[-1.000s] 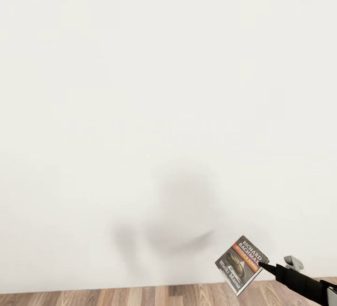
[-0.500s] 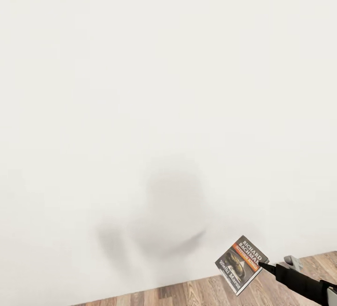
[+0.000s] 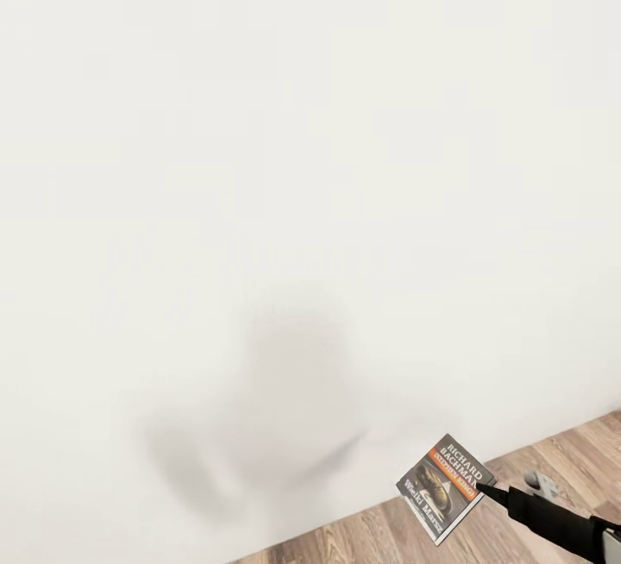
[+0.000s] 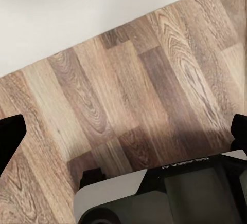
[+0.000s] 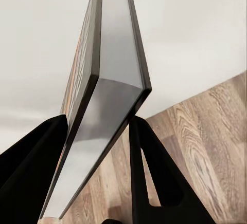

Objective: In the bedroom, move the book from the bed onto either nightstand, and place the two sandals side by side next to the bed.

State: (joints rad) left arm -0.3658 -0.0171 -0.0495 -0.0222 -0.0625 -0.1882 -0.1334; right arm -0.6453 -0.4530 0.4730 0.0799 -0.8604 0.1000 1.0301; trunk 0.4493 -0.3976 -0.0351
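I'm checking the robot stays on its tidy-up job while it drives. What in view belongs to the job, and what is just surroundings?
Part of the job:
- the book, clamped at one corner in the right end effector
- the fingers pressing either side of the book

Just surroundings:
- the white wall
- the wood-plank floor
- the left end effector, spread wide and holding nothing

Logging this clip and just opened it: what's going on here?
The robot's right gripper holds a small dark paperback book with an orange band, clamped between its black fingers. It faces a plain white wall where it meets the wood-plank floor. The left gripper's dark fingertips sit wide apart above that floor, holding nothing. The book is being carried, not yet set down.
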